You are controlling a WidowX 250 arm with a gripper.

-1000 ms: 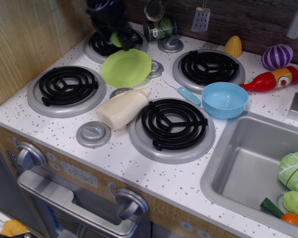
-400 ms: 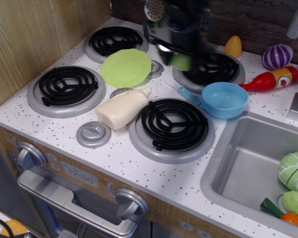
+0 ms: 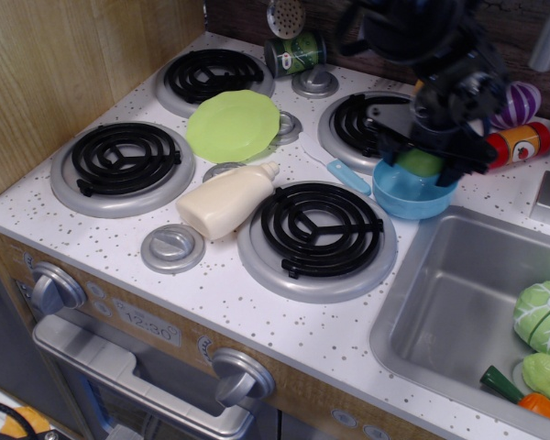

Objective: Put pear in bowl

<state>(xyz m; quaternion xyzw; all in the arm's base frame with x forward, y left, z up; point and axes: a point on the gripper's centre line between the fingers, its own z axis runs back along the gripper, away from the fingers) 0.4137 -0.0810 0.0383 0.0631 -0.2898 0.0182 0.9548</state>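
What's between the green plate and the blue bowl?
In the only view, a knob beside the plate, bare speckled counter, then a small blue-handled tool before the bowl.

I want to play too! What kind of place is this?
It looks like a toy play kitchen. There are coil burners on a speckled counter, a metal sink holding a plastic cabbage, and oven knobs at the front.

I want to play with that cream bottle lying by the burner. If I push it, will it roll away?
Probably a little. The cream bottle lies on its side and looks rounded, so a sideways push could roll it. Its tapered neck may make it curve. It looks like smooth plastic, so likely light and slippery.
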